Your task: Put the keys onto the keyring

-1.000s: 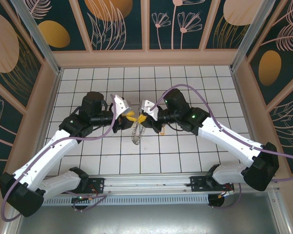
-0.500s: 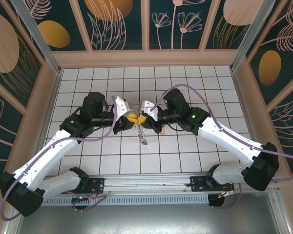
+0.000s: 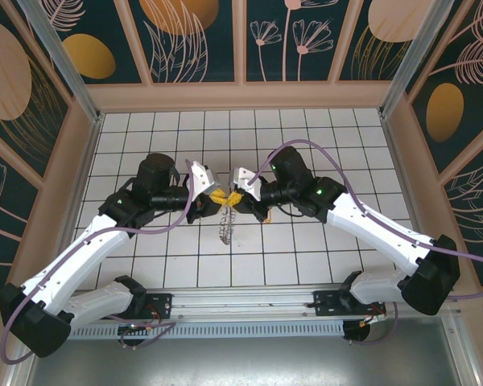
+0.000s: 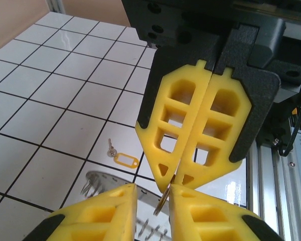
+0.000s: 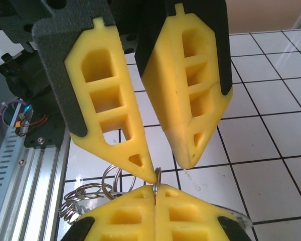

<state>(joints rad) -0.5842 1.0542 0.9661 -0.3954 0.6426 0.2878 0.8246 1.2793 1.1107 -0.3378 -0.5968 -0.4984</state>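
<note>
The keys (image 4: 126, 160), a small yellow tag with a tiny metal key, lie on the white tiles beyond both grippers; they also appear as a small yellow speck (image 3: 266, 216) under the right arm. The keyring (image 3: 225, 227) hangs below the two meeting grippers, a flat ring (image 4: 103, 179) fringed with silvery wire loops (image 5: 88, 193). My right gripper (image 5: 154, 188) is shut on one thin wire loop (image 5: 156, 173) of the keyring. My left gripper (image 4: 152, 190) is open, and that loop (image 4: 163, 202) stands between its fingers, against the right-hand one.
The white tiled floor (image 3: 322, 137) is walled by wooden panels. An aluminium rail (image 5: 20, 165) runs along the near edge by the arm bases.
The hanging keyring swung to the right and then back to the left under the grippers. Both arms stayed almost still.
</note>
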